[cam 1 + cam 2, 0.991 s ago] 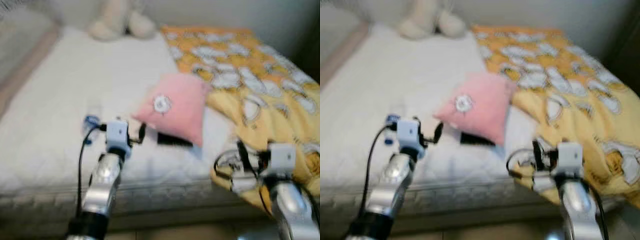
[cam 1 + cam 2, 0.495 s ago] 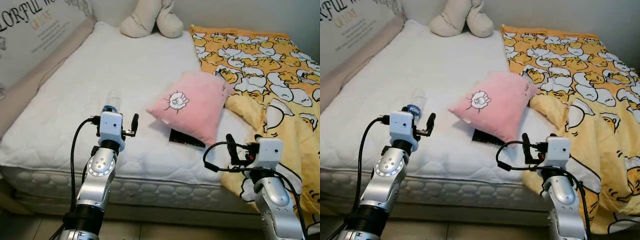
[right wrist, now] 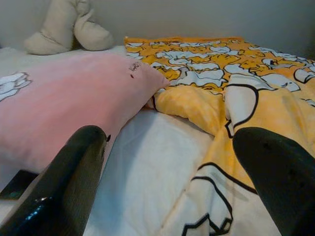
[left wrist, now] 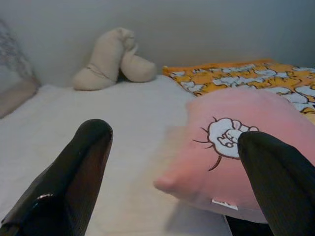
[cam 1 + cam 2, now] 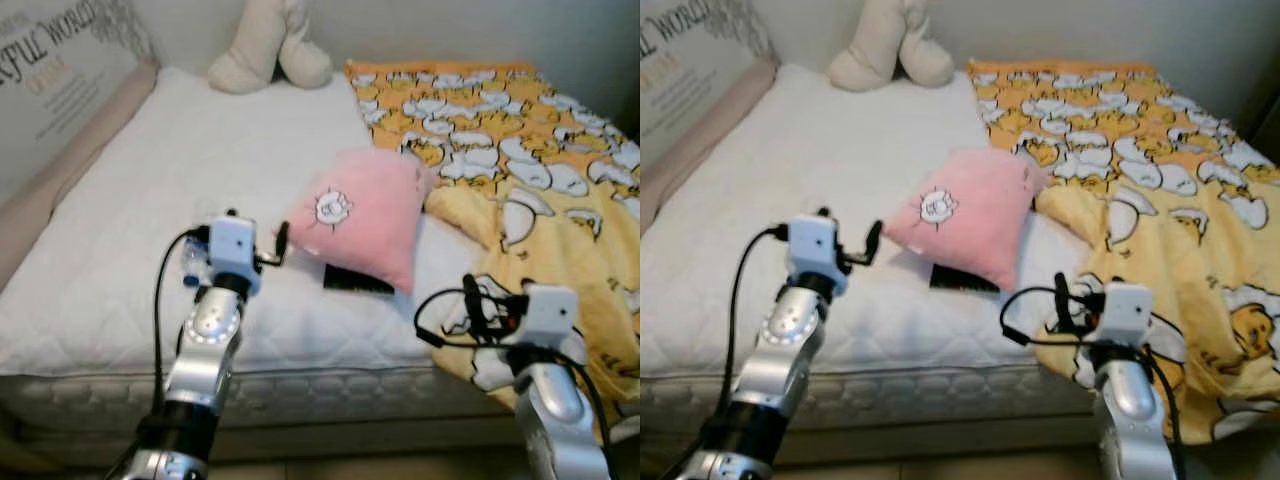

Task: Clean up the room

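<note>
A pink pillow (image 5: pixel 362 217) with a small white drawing lies in the middle of the white bed (image 5: pixel 170 160). A flat black item (image 5: pixel 358 280) pokes out from under its near edge. A clear water bottle (image 5: pixel 190 262) with a blue label lies on the mattress, mostly hidden behind my left wrist. My left gripper (image 4: pixel 172 167) is open, held over the near part of the mattress, with the pillow just ahead of it. My right gripper (image 3: pixel 167 162) is open too, low at the bed's near right, facing the pillow (image 3: pixel 59 108) and the blanket (image 3: pixel 236 98).
A yellow blanket (image 5: pixel 520 150) with white cartoon figures covers the bed's right side and hangs over the near edge. A cream plush toy (image 5: pixel 268 50) sits at the head by the wall. A lettered panel (image 5: pixel 50 70) runs along the left side.
The whole picture has shifted, so the camera moved. Both arms stay raised and open before the bed; the bottle is now more hidden behind the left wrist.
</note>
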Available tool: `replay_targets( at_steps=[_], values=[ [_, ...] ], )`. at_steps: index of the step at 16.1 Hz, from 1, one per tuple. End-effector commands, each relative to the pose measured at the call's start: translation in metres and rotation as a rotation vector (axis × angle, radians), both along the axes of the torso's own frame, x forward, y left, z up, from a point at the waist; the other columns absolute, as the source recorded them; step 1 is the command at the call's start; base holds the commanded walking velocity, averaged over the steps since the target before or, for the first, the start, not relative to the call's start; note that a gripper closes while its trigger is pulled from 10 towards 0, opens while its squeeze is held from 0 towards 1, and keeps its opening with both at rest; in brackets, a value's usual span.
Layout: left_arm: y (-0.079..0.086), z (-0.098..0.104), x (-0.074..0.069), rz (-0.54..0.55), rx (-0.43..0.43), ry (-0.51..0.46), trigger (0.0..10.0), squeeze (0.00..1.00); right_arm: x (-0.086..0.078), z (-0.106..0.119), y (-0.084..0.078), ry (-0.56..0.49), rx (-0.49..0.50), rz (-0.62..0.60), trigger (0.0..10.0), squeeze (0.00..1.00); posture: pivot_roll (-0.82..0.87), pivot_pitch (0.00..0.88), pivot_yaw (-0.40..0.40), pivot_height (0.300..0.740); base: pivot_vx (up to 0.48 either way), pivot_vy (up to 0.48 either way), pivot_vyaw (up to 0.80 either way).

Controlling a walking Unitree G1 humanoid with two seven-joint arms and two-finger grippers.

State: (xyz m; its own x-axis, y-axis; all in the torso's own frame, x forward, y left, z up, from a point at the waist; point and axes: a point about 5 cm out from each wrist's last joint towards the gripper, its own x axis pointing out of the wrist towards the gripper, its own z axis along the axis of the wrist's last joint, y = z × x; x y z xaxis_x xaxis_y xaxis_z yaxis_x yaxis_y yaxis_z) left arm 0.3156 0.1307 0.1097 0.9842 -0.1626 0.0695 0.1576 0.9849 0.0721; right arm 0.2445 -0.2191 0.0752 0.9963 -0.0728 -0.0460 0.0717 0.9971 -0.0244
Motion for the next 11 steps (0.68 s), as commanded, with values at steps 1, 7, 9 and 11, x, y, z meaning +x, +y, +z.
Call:
replay_targets(
  at_steps=[1, 7, 9, 11],
  values=[
    [0.006, 0.001, 0.002, 0.016, 0.005, 0.005, 10.0, 0.0, 0.004, 0.002, 0.007, -0.02, 0.008, 0.021, 10.0, 0.0, -0.16, 0.0, 0.011, 0.74, 0.465, 0.0, 0.0],
    [0.007, 0.005, 0.004, 0.044, -0.006, -0.015, 10.0, 0.0, 0.014, 0.0, 0.021, 0.0, 0.044, 0.105, 10.0, 0.0, -0.14, 0.0, 0.006, 0.74, 0.286, 0.0, 0.0],
    [0.013, 0.011, 0.006, 0.048, 0.004, -0.028, 10.0, 0.0, 0.021, -0.002, 0.037, 0.014, 0.079, 0.183, 10.0, 0.0, -0.11, 0.0, 0.012, 0.74, 0.0, 0.0, 0.0],
    [0.021, 0.02, 0.007, 0.056, 0.026, -0.048, 10.0, 0.0, 0.031, -0.003, 0.047, 0.016, 0.125, 0.214, 10.0, 0.0, -0.08, 0.0, 0.021, 0.74, 0.0, 0.0, 0.0]
  ],
)
